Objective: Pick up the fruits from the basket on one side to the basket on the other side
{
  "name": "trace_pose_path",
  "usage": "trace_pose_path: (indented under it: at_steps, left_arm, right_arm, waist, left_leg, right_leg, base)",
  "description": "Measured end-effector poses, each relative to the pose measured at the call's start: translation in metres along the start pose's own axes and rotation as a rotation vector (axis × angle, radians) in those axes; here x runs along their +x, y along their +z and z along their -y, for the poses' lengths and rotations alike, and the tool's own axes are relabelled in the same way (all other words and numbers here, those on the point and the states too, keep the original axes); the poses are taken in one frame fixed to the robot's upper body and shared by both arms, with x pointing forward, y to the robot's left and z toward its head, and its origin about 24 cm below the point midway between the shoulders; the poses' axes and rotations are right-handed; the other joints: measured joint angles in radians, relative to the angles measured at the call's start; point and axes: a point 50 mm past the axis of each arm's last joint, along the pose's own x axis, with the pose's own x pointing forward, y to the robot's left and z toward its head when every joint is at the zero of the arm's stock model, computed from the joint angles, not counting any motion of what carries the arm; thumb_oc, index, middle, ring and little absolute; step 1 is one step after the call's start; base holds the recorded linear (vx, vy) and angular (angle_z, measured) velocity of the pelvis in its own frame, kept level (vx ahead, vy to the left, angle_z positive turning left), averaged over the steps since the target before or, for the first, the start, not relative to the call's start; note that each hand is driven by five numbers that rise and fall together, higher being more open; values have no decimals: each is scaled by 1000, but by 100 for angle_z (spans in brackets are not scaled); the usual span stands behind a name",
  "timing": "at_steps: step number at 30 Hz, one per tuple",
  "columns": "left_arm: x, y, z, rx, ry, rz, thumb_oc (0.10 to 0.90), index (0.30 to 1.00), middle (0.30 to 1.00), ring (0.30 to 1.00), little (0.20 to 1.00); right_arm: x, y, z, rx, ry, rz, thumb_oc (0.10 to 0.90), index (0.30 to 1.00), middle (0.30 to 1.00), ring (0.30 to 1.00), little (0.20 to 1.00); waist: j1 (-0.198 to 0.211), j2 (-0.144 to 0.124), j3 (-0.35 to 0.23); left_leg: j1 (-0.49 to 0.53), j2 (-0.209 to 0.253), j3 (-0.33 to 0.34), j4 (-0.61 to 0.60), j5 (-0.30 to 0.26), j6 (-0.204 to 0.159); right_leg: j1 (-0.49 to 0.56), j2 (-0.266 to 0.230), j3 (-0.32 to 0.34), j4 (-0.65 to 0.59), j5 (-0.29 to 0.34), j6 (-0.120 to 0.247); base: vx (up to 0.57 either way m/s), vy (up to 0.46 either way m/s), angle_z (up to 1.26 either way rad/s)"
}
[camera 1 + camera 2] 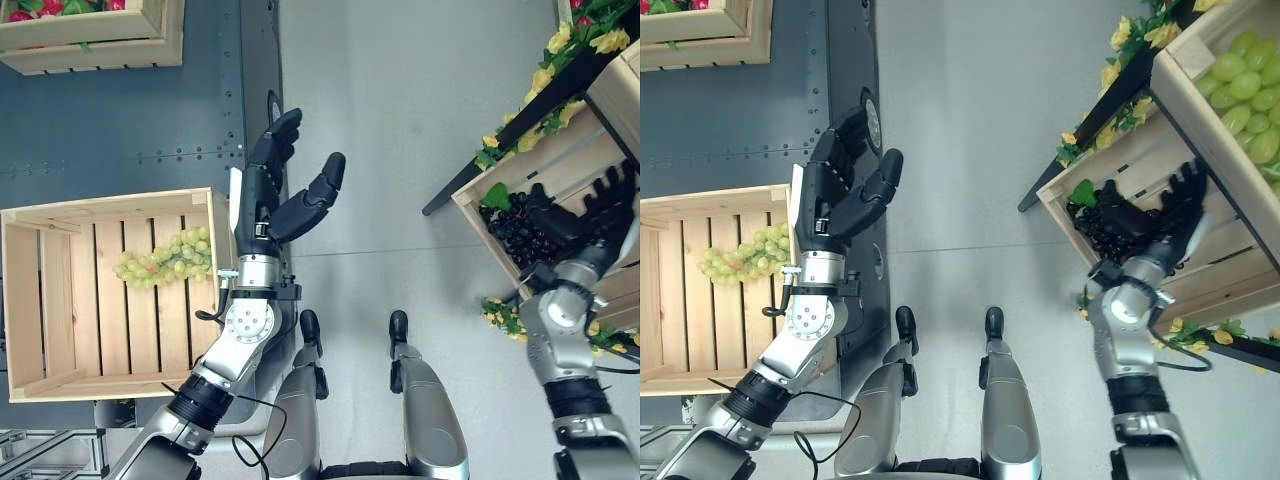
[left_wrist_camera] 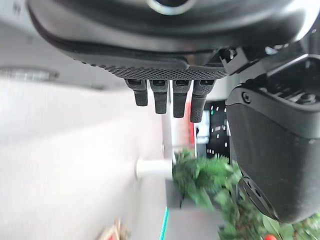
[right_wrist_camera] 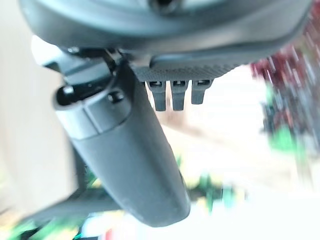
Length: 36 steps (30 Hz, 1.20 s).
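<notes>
Dark grapes (image 1: 515, 232) beneath open right hand (image 1: 585, 215), fingers spread, nothing held.

The left hand (image 1: 270, 190) is raised on a bent arm, fingers straight and thumb spread wide, holding nothing. The right hand (image 1: 590, 215) reaches out to the right side, fingers extended and splayed.

A broad strip of bare grey floor (image 1: 400, 150) runs between the two sides, with open room above it. On the left, the wooden crate (image 1: 60, 300) is open-topped, its walls rising around the green grapes (image 1: 165, 258). On the right, the tilted crate (image 1: 1200, 270) sits hemmed by a dark shelf edge (image 1: 520, 130), yellow flowers (image 1: 545, 75) and an upper crate (image 1: 1200, 110) overhanging its far side.
</notes>
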Motion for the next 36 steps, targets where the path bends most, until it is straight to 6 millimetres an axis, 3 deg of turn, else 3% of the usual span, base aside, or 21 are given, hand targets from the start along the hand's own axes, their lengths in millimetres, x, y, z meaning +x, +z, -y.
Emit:
trace_pose_path:
  at_steps: [2, 10, 14, 20, 23, 28, 36]
  left_arm:
    - [-1, 0, -6, 5, 41, -2, 800, 900, 900, 900, 900]
    - [-21, -10, -27, 87, 156, -44, 800, 900, 900, 900, 900]
    - [-23, -9, -46, 128, 254, -39, 800, 900, 900, 900, 900]
    - [-35, -14, -73, 325, 358, -46, 800, 900, 900, 900, 900]
    - [-53, -31, -89, 475, 360, -146, 800, 900, 900, 900, 900]
    - [-90, -56, -112, 625, 385, -371, 800, 900, 900, 900, 900]
    - [-128, -78, -135, 868, 317, -611, 800, 900, 900, 900, 900]
  right_arm:
    - [-14, -4, -9, 28, 111, -17, 800, 900, 900, 900, 900]
    - [-34, -8, -35, 129, 498, -78, 800, 900, 900, 900, 900]
    - [-38, -10, -37, 176, 572, -122, 800, 900, 900, 900, 900]
    - [-55, -24, -32, 177, 659, -223, 800, 900, 900, 900, 900]
    - [-73, -45, -26, 152, 674, -337, 800, 900, 900, 900, 900]
    - [-95, -75, -1, 11, 646, -506, 800, 900, 900, 900, 900]
    - [-126, -101, 29, -77, 604, -728, 800, 900, 900, 900, 900]
  waist:
    - [1, -2, -1]
    - [9, -20, -12]
    - [32, -43, -25]
    - [74, -71, -62]
    - [87, -76, -128]
    - [94, -72, -201]
    - [108, -37, -223]
  left_leg:
    - [32, -5, -1, -26, 3, 2]
    - [158, -17, -11, -117, 10, 2]
    - [179, -18, -13, -127, 10, 2]
    - [205, -22, -37, -133, 9, 1]
    - [201, -26, -41, -134, 8, 1]
    - [200, -34, -46, -134, 9, 2]
    - [196, -37, -66, -134, 11, 3]
  right_leg:
    - [41, -1, -3, -37, 8, 6]
    - [204, -3, -33, -184, 36, 15]
    - [238, -1, -50, -209, 40, 14]
    - [294, 0, -83, -241, 39, 13]
    - [294, -3, -87, -242, 37, 14]
    - [294, -12, -89, -243, 38, 17]
    - [298, -13, -106, -243, 38, 19]
  base:
    - [93, 102, 5]
    - [90, 50, 8]
    - [88, 18, 13]
    - [72, 38, 14]
    - [58, 74, 7]
    - [48, 93, 1]
    - [70, 84, 5]
